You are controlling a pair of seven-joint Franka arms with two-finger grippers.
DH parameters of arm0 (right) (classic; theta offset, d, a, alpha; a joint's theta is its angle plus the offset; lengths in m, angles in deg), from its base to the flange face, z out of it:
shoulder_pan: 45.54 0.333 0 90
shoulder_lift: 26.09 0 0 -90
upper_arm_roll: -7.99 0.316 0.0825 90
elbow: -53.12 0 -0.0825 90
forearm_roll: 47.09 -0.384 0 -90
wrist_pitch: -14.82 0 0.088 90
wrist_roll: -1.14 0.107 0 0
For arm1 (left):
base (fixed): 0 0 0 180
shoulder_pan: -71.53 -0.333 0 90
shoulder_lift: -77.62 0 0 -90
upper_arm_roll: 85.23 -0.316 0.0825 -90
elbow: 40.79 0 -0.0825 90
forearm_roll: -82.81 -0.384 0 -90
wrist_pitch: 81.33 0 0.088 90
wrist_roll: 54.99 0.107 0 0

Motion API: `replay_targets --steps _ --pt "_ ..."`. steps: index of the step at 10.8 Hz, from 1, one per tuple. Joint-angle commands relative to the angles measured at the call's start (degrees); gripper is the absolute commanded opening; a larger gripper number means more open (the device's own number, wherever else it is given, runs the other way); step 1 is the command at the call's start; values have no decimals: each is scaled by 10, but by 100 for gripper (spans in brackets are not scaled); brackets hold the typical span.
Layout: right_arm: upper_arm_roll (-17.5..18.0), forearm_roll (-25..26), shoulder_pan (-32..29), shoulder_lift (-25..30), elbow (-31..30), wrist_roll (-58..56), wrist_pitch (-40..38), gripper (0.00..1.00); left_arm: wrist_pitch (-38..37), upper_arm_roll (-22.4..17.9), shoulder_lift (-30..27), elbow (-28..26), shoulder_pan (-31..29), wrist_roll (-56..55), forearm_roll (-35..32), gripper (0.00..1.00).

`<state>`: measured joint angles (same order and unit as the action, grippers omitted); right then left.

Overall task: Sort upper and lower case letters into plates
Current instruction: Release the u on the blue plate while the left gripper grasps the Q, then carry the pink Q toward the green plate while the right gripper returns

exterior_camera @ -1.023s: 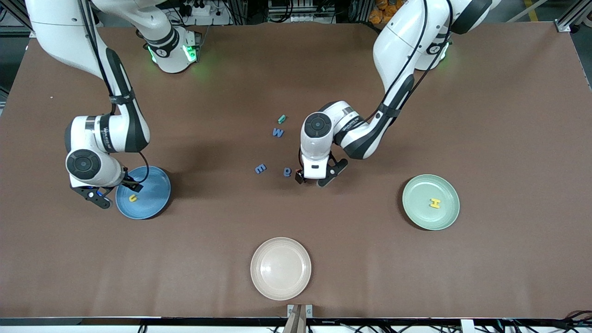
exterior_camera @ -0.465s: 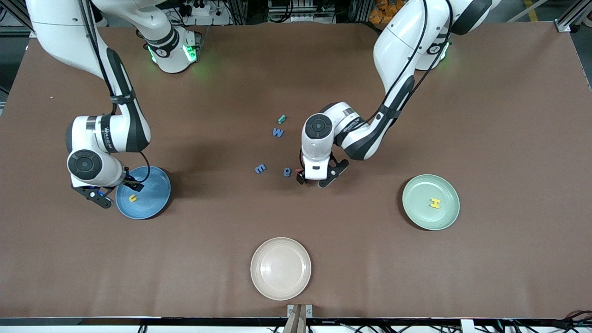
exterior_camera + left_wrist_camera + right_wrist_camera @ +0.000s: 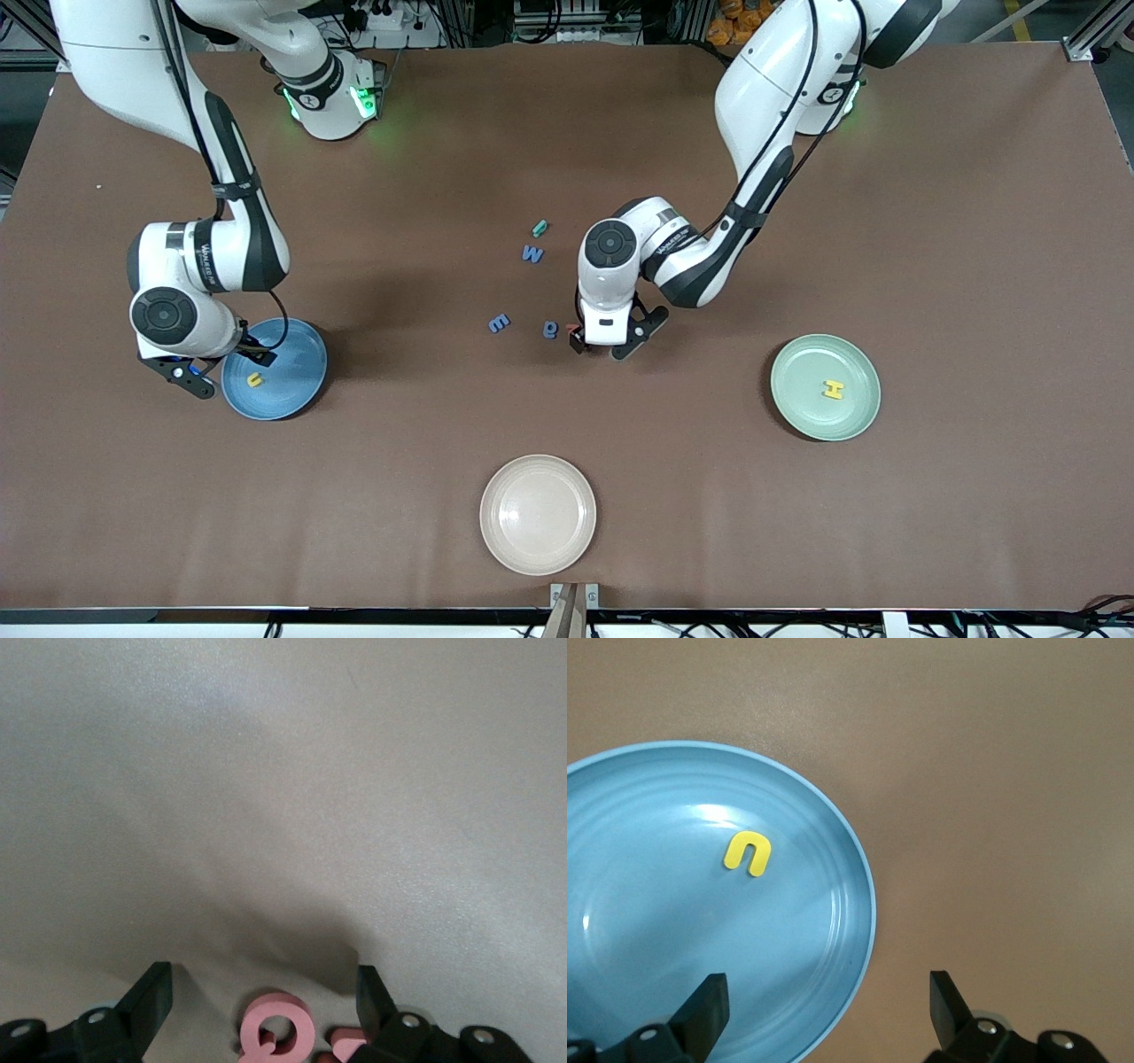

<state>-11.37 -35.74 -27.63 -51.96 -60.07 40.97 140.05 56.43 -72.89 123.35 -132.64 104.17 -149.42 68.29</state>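
Fingers of the right gripper (image 3: 221, 368) stood wide apart and empty over the rim of the blue plate (image 3: 301, 354), where a yellow u (image 3: 254, 380) lay flat; that arm waited. Toward the middle of the tabletop (image 3: 443, 177), a blue E (image 3: 499, 323), a blue W (image 3: 532, 254), a teal letter (image 3: 539, 228) and a further blue letter (image 3: 550, 330) were unsorted. Fingers of the left gripper (image 3: 264, 1001) were spread wide astride a red ring-shaped letter (image 3: 276, 1036), clear of it, with a second red piece (image 3: 350, 1047) beside. This letter lay flat, nearly round, its short tail toward one finger. The pale green plate (image 3: 864, 363) held a yellow H (image 3: 833, 389). Two of eight appeared sorted.
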Motion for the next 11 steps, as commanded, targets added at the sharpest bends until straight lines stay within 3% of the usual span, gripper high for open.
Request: replay_targets --steps 1,7,8,11 --pt "1 0 0 2 -1 -4 -3 100 2 0 3 3 4 -12 -20 90" --pt "1 0 -1 4 16 1 -9 100 1 0 2 3 15 -16 -17 83" --pt "1 0 -1 3 34 -1 -41 100 -1 0 2 3 15 -15 -17 79" --pt "3 -5 4 1 54 5 -68 100 -2 0 4 3 15 -15 -18 49"
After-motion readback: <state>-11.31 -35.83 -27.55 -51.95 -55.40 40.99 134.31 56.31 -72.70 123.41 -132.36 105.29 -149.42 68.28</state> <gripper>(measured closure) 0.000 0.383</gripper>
